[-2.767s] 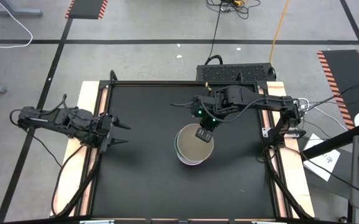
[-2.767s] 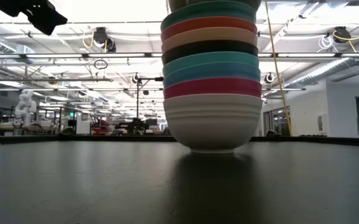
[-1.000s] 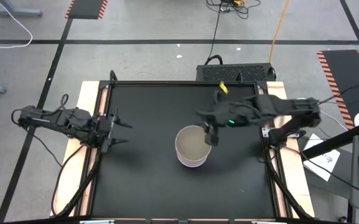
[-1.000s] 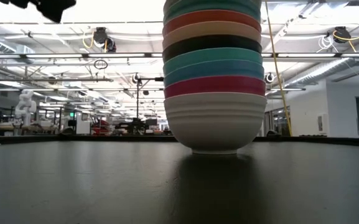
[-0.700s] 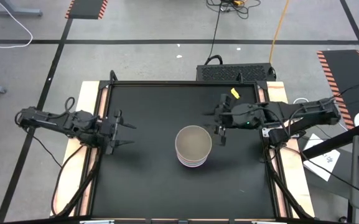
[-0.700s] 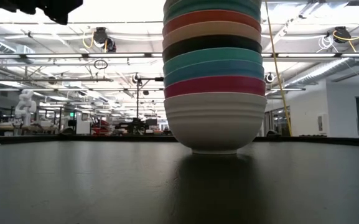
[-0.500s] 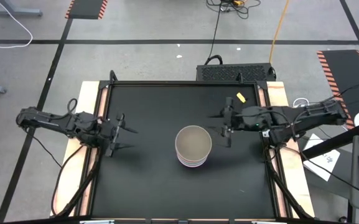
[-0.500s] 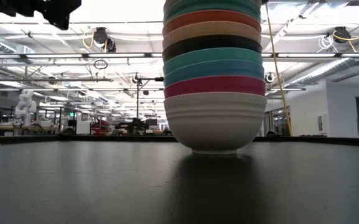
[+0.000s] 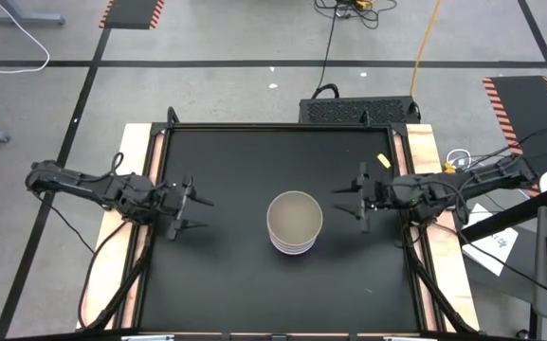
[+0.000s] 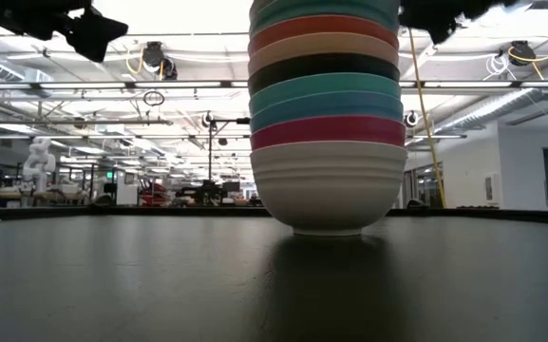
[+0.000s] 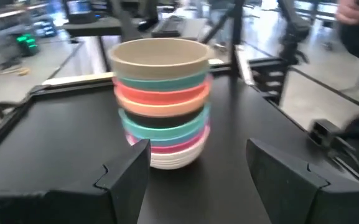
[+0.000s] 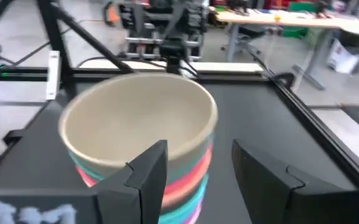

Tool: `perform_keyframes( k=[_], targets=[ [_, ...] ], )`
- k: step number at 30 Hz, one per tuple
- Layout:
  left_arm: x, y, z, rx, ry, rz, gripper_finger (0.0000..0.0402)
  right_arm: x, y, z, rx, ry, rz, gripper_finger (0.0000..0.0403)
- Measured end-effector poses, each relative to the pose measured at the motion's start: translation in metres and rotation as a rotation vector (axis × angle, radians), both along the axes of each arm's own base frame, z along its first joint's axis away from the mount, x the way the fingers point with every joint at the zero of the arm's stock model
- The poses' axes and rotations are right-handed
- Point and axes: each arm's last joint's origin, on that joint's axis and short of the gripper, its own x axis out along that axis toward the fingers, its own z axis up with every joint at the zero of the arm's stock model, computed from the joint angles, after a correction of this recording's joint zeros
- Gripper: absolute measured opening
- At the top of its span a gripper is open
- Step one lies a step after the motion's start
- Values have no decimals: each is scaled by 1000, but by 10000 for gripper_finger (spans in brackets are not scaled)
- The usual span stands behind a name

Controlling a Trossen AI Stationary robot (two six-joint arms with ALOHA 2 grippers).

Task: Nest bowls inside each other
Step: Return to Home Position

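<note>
Now that the right gripper (image 9: 349, 201) has backed off to its side, wide open and empty, the bowls (image 9: 295, 223) sit nested alone in the middle of the table (image 9: 235, 275). Job looks finished, and the left gripper (image 9: 202, 212) waits wide open too.

Dark, slender arms (image 9: 83, 182) with black cables (image 9: 64, 223) (yellow tag (image 9: 383, 160) on the right), angular fingers (image 11: 126, 177).

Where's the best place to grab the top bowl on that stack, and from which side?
Pinch the olive-grey bowl by its rim from above, one finger inside, one outside. Only its rim band shows above the green bowl it nests in, so a side grasp would likely catch that too. The open right gripper looks nearest.
</note>
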Motion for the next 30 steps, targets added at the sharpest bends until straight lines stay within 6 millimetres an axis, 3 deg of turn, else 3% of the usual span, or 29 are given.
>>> perform_keyframes(
  k=[9,17,30],
  targets=[
    [1,7,3,10,-38,289,266,-22,3,-31,-29,7,-67,171],
    [7,-2,-12,148,-25,30,266,-32,4,-57,-85,-25,-49,171],
    [8,-1,-21,163,-22,5,266,-41,0,-101,-128,-170,-37,171]
  ],
)
